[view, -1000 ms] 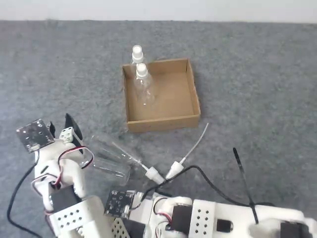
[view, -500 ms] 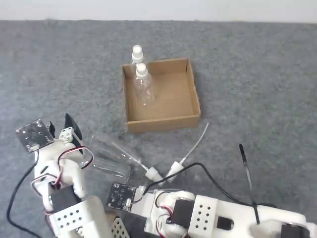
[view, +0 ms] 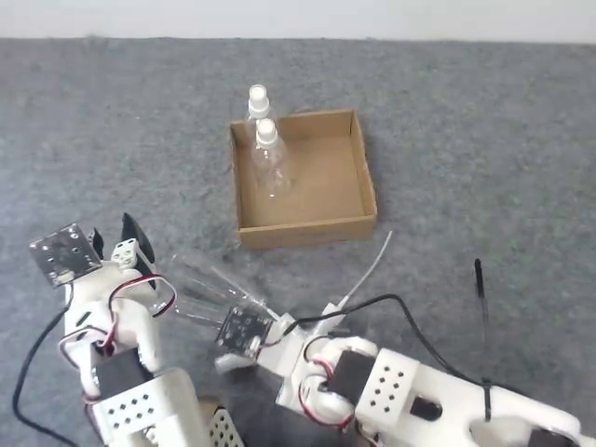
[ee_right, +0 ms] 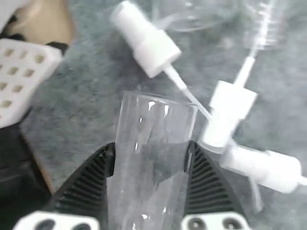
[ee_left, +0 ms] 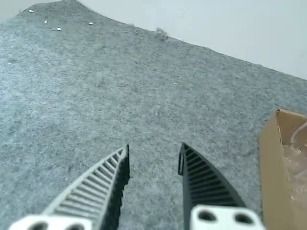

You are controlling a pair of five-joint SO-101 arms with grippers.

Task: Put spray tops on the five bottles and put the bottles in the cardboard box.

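My right gripper is shut on a clear, topless bottle, held low over the grey carpet. Three white spray tops lie just past it: one farther off, and two crossing each other close to the bottle's base. In the high view the right wrist sits over the lying clear bottles. The cardboard box holds two upright capped bottles, one behind the other. My left gripper hangs open over bare carpet, with the box wall off to one side.
A long dip tube lies on the carpet in front of the box. The left arm's white base is close beside the right gripper. A black cable loops over the right arm. Open carpet lies around the box.
The right arm's wrist has swung forward and slightly right, toward the lying bottles and spray tops. Its cable shifted right. The left arm has stayed still.
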